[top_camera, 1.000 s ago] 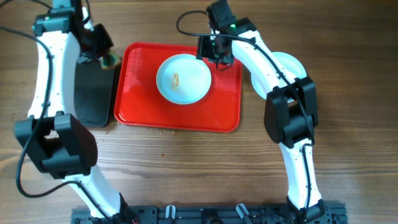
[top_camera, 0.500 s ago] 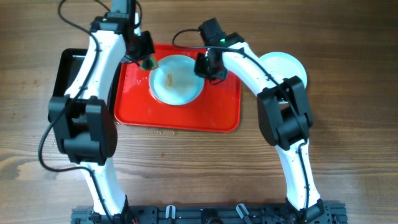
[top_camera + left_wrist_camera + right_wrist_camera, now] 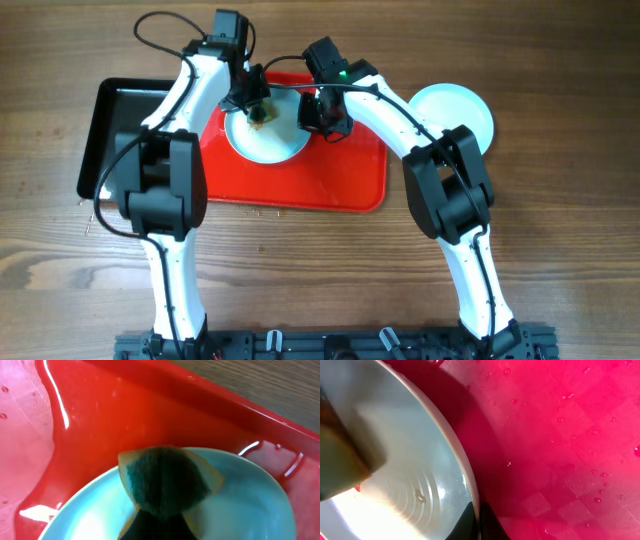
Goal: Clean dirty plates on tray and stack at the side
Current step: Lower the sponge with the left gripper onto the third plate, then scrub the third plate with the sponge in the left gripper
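The tray is recorded as red plastic, glossy, with bright highlights along the rim. A faint chequered texture and water droplets are noted on its floor. The plate is smooth and shiny, with fine concentric ridges; it is probably glazed ceramic, though the material cannot be confirmed. A rough dark-green scouring face over orange-yellow foam is noted on the sponge. The table is matt, grained wood.
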